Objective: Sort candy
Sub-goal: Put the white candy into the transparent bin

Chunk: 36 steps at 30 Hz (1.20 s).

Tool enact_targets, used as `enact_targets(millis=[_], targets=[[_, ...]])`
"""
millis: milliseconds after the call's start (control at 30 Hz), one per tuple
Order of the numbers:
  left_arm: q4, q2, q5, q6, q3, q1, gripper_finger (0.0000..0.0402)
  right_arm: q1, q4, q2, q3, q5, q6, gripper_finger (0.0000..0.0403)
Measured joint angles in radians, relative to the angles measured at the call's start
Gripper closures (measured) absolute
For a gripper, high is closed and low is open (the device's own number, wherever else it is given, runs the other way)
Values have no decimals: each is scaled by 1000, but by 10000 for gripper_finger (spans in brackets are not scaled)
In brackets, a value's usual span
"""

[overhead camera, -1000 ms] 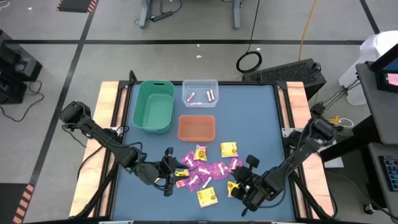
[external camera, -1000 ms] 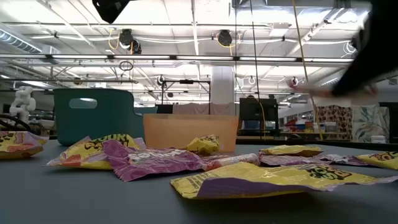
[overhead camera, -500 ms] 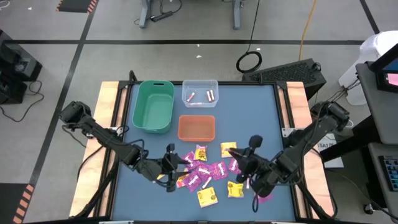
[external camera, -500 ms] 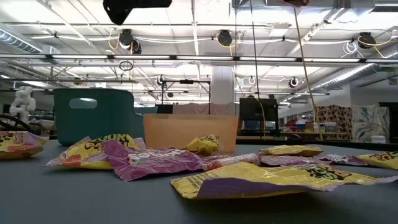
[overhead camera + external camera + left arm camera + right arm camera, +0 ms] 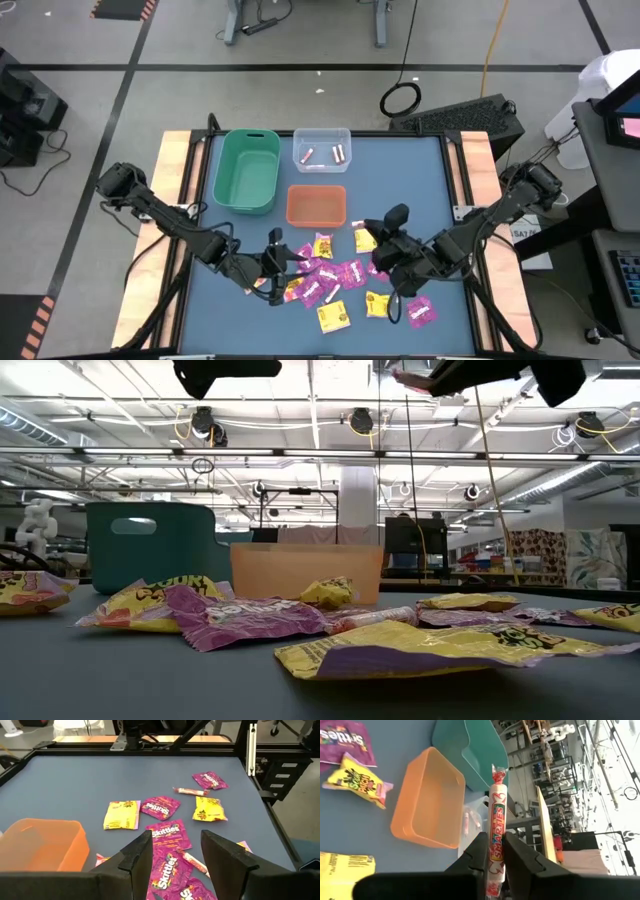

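Moved since the earlier frame: right gripper (image 5: 378,244), formerly low at about 5 o'clock on the table (image 5: 420,170), now lifted toward centre, just beside the 3 o'clock side of the candy (image 5: 330,275) scatter. Its fingers (image 5: 479,851) are pressed onto a thin pale Smarties roll (image 5: 496,820), held upright between them. One magenta packet (image 5: 421,313) and one yellow packet (image 5: 377,305) lie at 5 o'clock where it worked. Left gripper (image 5: 275,272), position unchanged, at the 9 o'clock edge of the scatter, fingers (image 5: 137,857) spread apart above magenta packets, holding nothing. Orange bin (image 5: 316,205) near centre; green bin (image 5: 247,170) at 11 o'clock; clear bin (image 5: 322,149) at 12 o'clock, containing several rolls.
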Motion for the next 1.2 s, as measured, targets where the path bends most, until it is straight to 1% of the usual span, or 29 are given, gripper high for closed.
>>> enact_targets(millis=[200,300,567,700,900,1100,1200], targets=[[0,0,0,26,0,6,228,-28,0,0,0,3,-4,367],[0,0,0,26,0,5,228,-33,-1,0,0,3,46,367],[0,0,0,26,0,6,228,-34,-8,0,0,2,352,367],[0,0,0,26,0,6,228,-37,-6,0,0,-18,541,367],[0,0,0,26,0,5,228,-47,2,8,0,-17,808,367],[-3,0,0,23,0,5,228,-68,13,41,0,17,1012,367],[-6,0,0,23,0,5,228,-82,13,63,-1,4,1060,367]])
